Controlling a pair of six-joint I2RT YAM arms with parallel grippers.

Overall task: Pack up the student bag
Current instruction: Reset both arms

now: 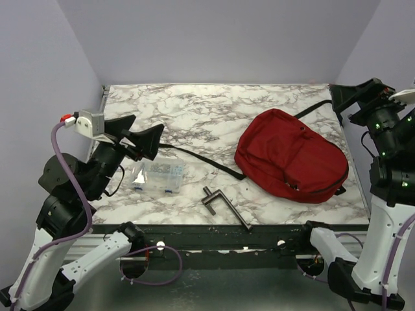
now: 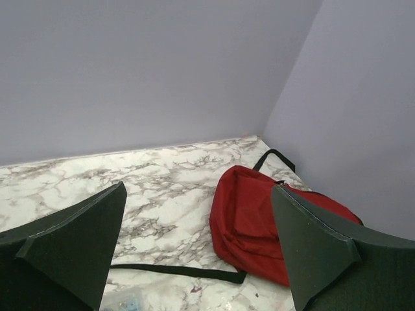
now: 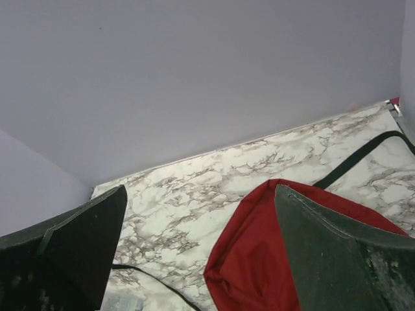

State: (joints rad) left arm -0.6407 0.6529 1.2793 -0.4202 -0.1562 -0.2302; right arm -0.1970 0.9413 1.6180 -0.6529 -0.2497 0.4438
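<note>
One student bag (image 1: 292, 155), near right hand (image 1: 342, 102), far from left hand (image 1: 142, 133)

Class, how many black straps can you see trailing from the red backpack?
2. One strap runs left toward the clear pouch; the other runs toward the far right corner. More may lie hidden under the backpack.

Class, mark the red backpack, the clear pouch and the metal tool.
red backpack (image 1: 288, 155), top external view, middle of front panel
clear pouch (image 1: 161, 176), top external view, its centre
metal tool (image 1: 235, 209), top external view, its long rod
</note>
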